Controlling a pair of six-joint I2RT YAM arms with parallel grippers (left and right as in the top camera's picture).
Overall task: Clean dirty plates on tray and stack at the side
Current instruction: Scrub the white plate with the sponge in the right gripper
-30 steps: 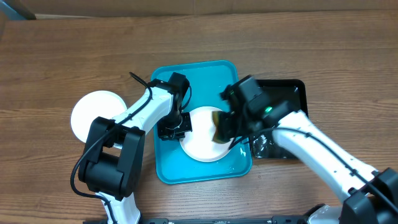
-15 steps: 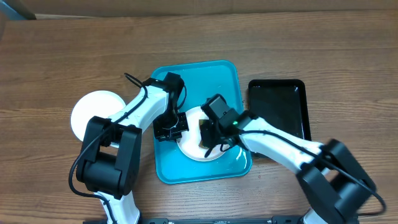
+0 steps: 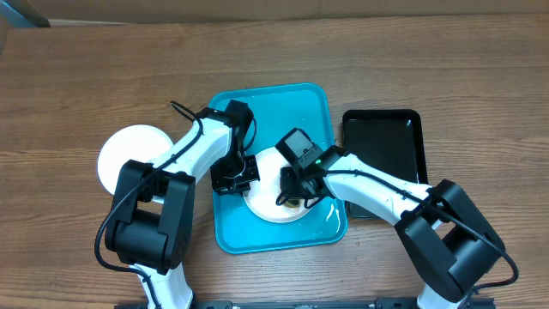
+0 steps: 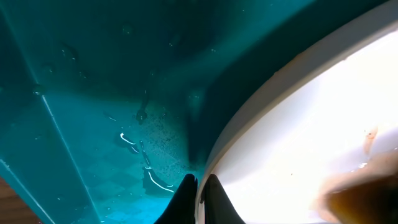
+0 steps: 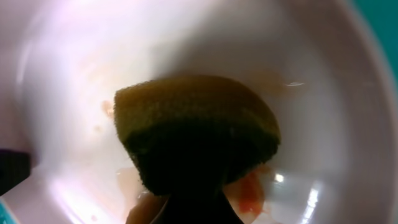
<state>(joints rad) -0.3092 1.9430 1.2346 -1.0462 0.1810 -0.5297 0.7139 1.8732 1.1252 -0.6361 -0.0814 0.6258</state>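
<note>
A white plate (image 3: 268,196) lies in the turquoise tray (image 3: 283,103). My left gripper (image 3: 243,177) is shut on the plate's left rim; in the left wrist view the fingertips (image 4: 200,198) pinch the white rim (image 4: 249,130) over the tray floor (image 4: 93,93). My right gripper (image 3: 294,190) is shut on a dark yellow-green sponge (image 5: 196,127) pressed onto the plate (image 5: 336,124), beside an orange-red smear (image 5: 252,190). A second white plate (image 3: 129,159) lies on the table left of the tray.
A glossy black tray (image 3: 386,150) sits right of the turquoise tray, under my right arm. Water drops lie on the turquoise tray floor. The wooden table (image 3: 480,77) surrounds both trays.
My right gripper has carried the sponge from the plate's right edge leftward onto the plate's middle. My left gripper has kept its hold on the rim.
</note>
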